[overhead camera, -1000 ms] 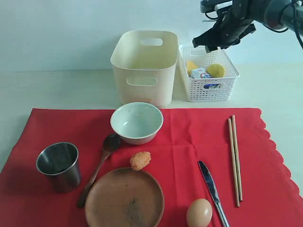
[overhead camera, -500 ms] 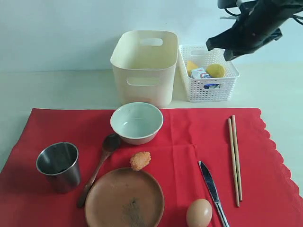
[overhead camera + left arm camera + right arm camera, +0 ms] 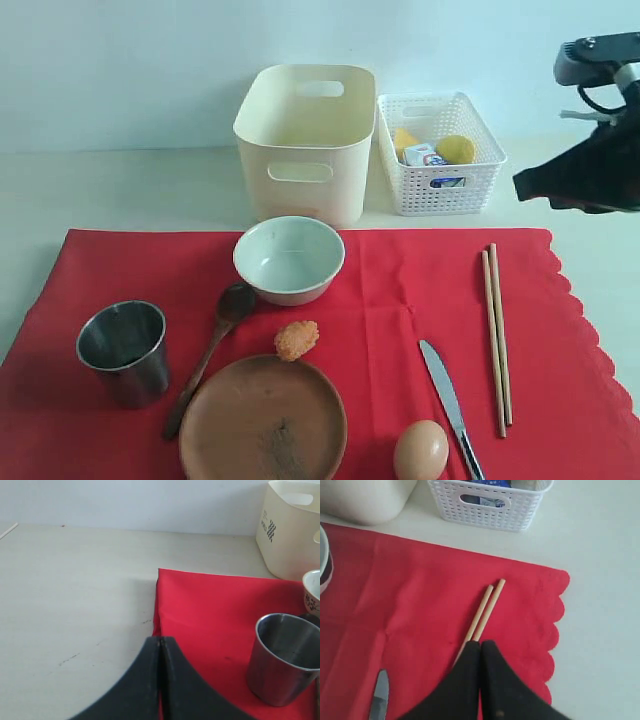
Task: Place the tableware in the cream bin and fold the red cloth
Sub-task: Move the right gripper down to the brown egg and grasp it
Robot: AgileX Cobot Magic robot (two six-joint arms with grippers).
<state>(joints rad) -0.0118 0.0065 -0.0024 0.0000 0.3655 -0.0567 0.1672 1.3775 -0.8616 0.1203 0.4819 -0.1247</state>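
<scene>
The red cloth lies flat on the table. On it stand a pale bowl, a steel cup, a dark wooden spoon and a brown plate. The cream bin stands behind the cloth. My right gripper hangs shut and empty at the right edge, above the table; in its wrist view its tips hover over the chopsticks. My left gripper is shut and empty over the cloth's corner, beside the steel cup.
A white lattice basket with food items stands right of the bin. On the cloth also lie chopsticks, a knife, an egg and a fried nugget.
My right arm has swung from above the white basket down and to the right, and its gripper has shut. Nothing on the cloth moved.
</scene>
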